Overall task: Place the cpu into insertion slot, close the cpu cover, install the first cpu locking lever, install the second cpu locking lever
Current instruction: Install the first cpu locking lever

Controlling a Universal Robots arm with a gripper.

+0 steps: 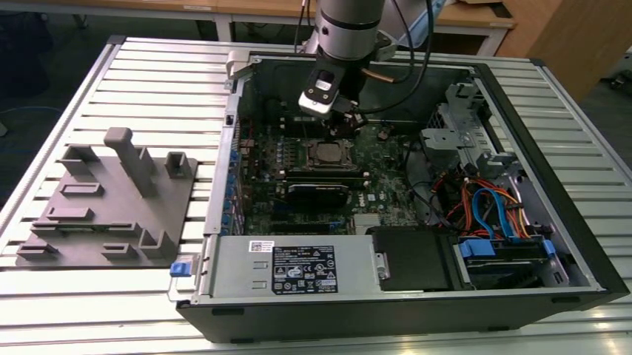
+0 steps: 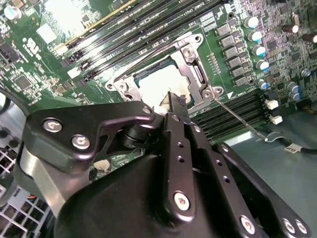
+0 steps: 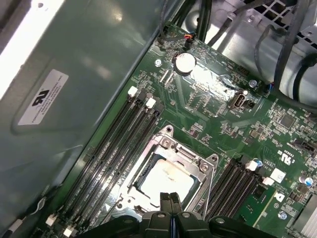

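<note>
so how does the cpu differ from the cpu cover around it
The cpu is a solid, pale square; the cpu cover is an open silvery frame with a window. The cpu is smaller and sits inside; the cpu cover rings it. Both are square and lie flat.

Your hand [image 3: 171, 199], fingertips pressed together, sits just over the edge of the cpu [image 3: 166, 177], which the cpu cover [image 3: 189, 154] frames. Black memory slots [image 3: 121, 148] flank it on the green board [image 3: 218, 124], and a coin battery [image 3: 184, 63] lies well apart.
</note>
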